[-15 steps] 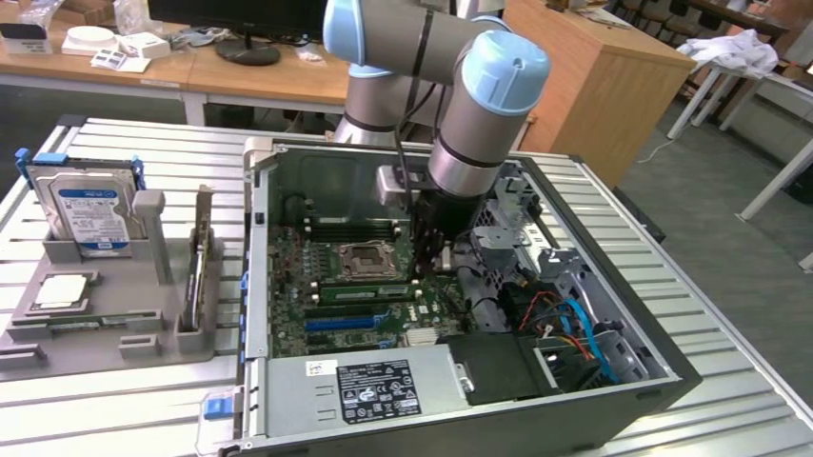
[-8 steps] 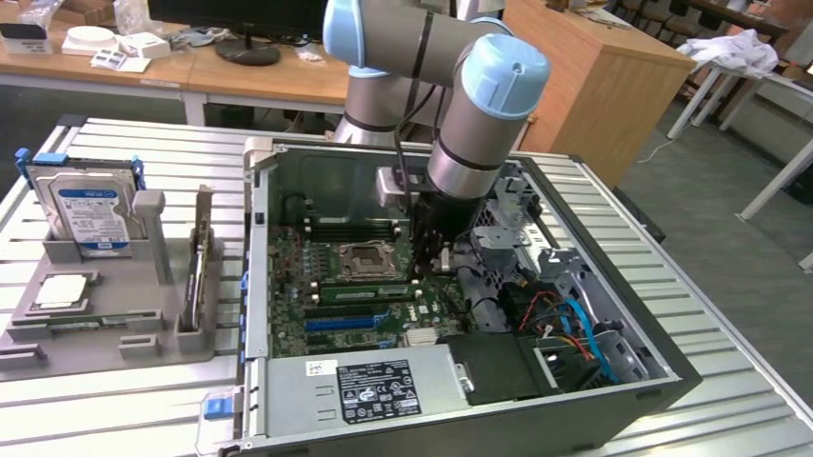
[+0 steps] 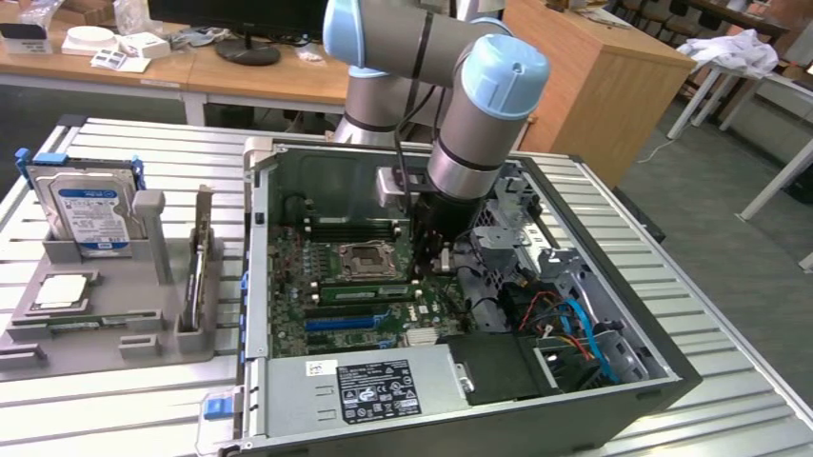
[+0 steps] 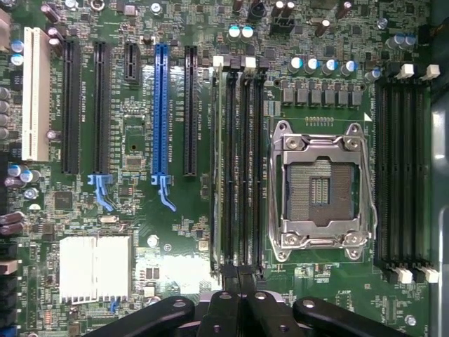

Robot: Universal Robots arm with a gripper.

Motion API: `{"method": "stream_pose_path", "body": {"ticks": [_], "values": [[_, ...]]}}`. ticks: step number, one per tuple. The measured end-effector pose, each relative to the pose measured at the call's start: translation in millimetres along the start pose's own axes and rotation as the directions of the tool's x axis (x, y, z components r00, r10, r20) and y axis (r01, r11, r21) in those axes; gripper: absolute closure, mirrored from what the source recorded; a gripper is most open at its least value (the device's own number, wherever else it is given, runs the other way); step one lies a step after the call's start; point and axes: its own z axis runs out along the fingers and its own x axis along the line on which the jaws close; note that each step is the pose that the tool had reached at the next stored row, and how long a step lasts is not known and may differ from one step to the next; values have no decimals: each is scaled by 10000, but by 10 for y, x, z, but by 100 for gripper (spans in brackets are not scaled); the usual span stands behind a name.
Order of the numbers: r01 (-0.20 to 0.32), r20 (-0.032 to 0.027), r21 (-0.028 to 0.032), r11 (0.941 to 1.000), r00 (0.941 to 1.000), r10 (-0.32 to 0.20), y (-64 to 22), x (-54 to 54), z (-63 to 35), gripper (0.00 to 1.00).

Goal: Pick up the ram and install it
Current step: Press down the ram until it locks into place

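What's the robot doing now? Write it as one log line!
gripper: shut | above: black memory slots beside silver processor socket | slim green ram stick: looks seated in slot

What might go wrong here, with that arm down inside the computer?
The shut gripper sits at one end of the memory slots; pushing there might strain the ram, which seems to be seated in them. The open CPU socket lies right beside, so a slip might hit its bare contacts.
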Motion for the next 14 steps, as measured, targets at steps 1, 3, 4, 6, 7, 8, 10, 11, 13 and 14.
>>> {"method": "stream_pose_path", "body": {"ticks": [1, 3, 4, 6, 7, 8, 10, 11, 13, 14], "values": [[-2, -54, -7, 10000, 10000, 2, 0, 0, 0, 89], [-7, -143, -14, 10000, 9999, 7, 1, 0, 0, 89], [-7, -145, -14, 10000, 9999, 7, 1, 0, -1, 89], [-7, -146, -14, 10000, 9999, 7, 1, 0, -1, 89], [-7, -147, -14, 10000, 9999, 7, 1, 0, -1, 89], [-7, -146, -14, 10000, 9999, 7, 1, 0, 2, 89], [-7, -145, -13, 10000, 9999, 7, 1, 0, 10, 89], [-7, -145, -14, 10000, 9999, 7, 1, 1, 15, 89], [-8, -147, -14, 10000, 9999, 7, 1, 2, 19, 89], [-8, -147, -14, 10000, 9999, 7, 1, 2, 19, 89]]}}
